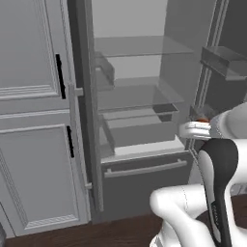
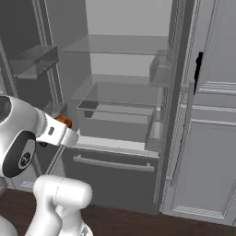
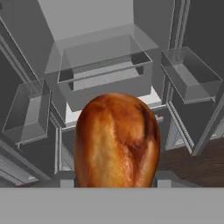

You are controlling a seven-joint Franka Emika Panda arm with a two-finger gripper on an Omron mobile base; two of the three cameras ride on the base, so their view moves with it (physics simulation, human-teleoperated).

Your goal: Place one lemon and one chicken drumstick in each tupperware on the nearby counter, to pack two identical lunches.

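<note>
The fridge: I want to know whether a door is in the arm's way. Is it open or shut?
Open. The fridge's shelves and clear drawer are exposed in both base views, and its door bins stand swung out to the sides.

**Browns against greys**

Glossy golden-brown to dark reddish-brown on the chicken drumstick, streaked lighter down the middle. Pale grey inside the fridge, with clear glassy shelves. Light grey cabinet doors, black handles. Dark brown wood-look floor.

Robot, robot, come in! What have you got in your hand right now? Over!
Gripper shut on chicken drumstick. Open fridge ahead, shelves bare. Nothing blocking.
</note>
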